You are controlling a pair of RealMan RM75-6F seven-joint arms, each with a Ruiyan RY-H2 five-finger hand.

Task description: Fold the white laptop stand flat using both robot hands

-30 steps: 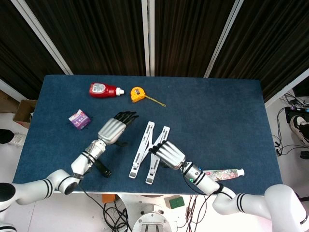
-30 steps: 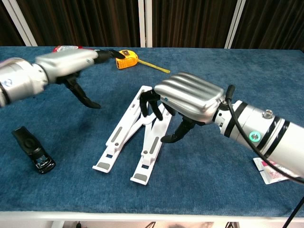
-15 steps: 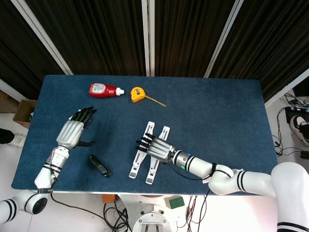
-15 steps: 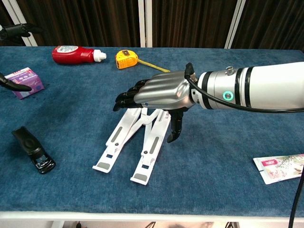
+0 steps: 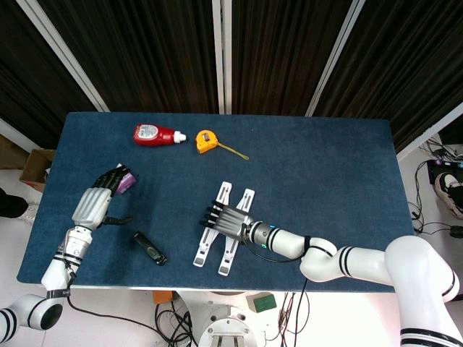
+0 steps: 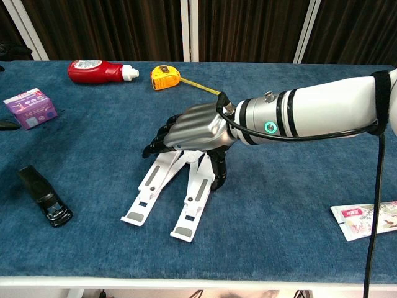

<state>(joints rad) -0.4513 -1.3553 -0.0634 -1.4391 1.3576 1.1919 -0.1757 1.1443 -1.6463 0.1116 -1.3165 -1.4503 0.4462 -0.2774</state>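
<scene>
The white laptop stand [image 5: 202, 249] [image 6: 149, 193] lies on the blue table as two long rails joined by crossing links, low against the cloth. My right hand [image 5: 226, 220] [image 6: 190, 128] lies palm down over the stand's upper half, fingers stretched out toward the left. Its thumb [image 6: 218, 175] points down beside the right rail. It holds nothing. My left hand [image 5: 95, 204] is far off at the table's left side, fingers extended and apart, empty, its fingertips near a purple box [image 5: 126, 180] [image 6: 30, 107]. The chest view shows almost nothing of the left hand.
A black clip-like object [image 5: 150, 248] [image 6: 43, 197] lies left of the stand. A red bottle [image 5: 155, 134] [image 6: 97, 71] and a yellow tape measure [image 5: 207, 139] [image 6: 165, 77] sit at the back. A printed packet [image 6: 366, 220] lies at front right.
My left hand pulled away from beside the stand to the table's left side. My right hand uncurled, lowered and flattened onto the stand's upper half.
</scene>
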